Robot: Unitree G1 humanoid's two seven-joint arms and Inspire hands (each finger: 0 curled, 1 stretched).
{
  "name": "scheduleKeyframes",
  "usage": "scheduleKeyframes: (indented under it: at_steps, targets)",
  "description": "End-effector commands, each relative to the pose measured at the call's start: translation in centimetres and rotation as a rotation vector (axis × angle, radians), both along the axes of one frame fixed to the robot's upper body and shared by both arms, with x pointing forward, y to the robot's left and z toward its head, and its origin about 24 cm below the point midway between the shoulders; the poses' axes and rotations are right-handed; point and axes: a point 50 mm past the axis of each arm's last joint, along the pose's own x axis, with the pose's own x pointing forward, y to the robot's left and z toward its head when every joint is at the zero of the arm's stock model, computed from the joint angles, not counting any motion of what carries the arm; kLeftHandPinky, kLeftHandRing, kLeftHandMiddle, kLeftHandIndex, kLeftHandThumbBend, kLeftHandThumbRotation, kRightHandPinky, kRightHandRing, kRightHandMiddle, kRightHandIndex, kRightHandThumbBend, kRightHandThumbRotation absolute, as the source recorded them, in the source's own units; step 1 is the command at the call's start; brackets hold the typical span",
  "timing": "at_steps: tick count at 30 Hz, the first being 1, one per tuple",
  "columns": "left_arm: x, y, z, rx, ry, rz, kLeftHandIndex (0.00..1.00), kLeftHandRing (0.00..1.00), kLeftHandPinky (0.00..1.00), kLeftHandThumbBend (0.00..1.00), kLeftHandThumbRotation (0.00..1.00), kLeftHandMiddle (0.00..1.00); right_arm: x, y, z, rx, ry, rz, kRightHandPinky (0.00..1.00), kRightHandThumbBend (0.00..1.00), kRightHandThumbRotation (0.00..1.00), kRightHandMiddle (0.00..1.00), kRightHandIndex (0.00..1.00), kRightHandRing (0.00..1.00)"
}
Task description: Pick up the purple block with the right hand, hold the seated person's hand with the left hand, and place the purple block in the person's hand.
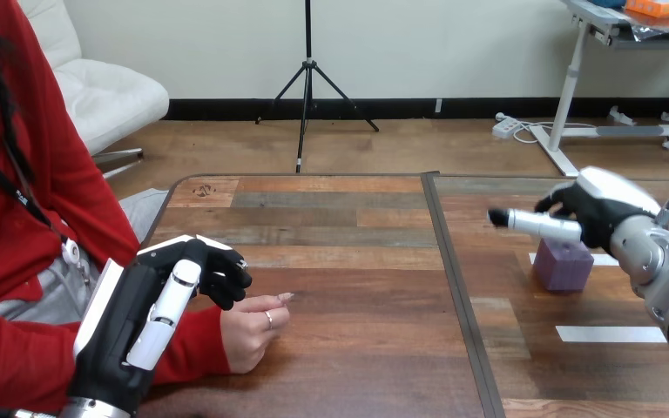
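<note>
Planks of wood in mixed brown tones make up the table [340,261], smooth and matt, with a dark seam [455,296] running from near to far just right of the middle. Right of that seam the purple block [563,266] stands on the table, a small cube with soft edges and plain faces. Its left and near faces are free. Flat white tape strips [610,333] lie by it, one nearer on the right and one just behind it. The right hand [597,213] hangs just over the block's top, loosely spread, with a white finger stretched straight out to the left, and it grasps nothing. On the left half, the person's hand [248,331] rests on the table in a loose fist. The left hand [152,305] lies over its far side; whether it has hold of it cannot be told. Bare wood lies open between the person's hand and the seam.
</note>
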Motion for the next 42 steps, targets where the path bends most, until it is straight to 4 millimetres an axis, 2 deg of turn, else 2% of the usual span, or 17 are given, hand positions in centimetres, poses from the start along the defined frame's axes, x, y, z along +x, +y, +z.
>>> scheduleKeyframes:
  at_steps: [1,7,15,28,34,42]
  targets:
    - [1.1,0.0,1.3,0.007,-0.076,-0.013,0.49,0.49,0.43,0.33,0.97,0.52,1.6,-0.3,3.6,-0.01,-0.057,-0.006,0.73,1.0,0.85,0.86,0.87,0.85]
    - [1.0,0.1,1.3,0.019,-0.075,-0.007,0.49,0.49,0.44,0.35,0.97,0.51,1.3,-0.5,3.2,-0.03,-0.014,-0.013,0.8,1.0,0.76,0.91,0.89,0.92]
    - [0.9,0.1,1.3,0.022,-0.068,-0.005,0.49,0.49,0.44,0.38,0.98,0.51,0.9,-0.8,2.5,-0.073,0.023,0.005,0.86,1.0,0.73,0.95,0.91,0.96]
    - [0.8,0.2,1.3,0.027,-0.063,0.001,0.49,0.48,0.44,0.41,0.98,0.51,0.2,-1.0,1.0,-0.155,0.082,0.023,0.93,1.0,0.95,0.97,0.95,0.97]
    - [0.8,0.3,1.3,0.026,-0.061,0.001,0.49,0.49,0.44,0.44,0.98,0.51,0.0,-1.0,0.6,-0.128,0.08,0.011,0.94,1.0,0.98,0.96,0.94,0.97]
    - [0.6,0.4,1.3,0.033,-0.063,0.006,0.49,0.49,0.44,0.45,0.98,0.51,-0.2,-0.9,0.2,-0.1,0.105,-0.006,0.93,1.0,0.96,0.95,0.92,0.96]
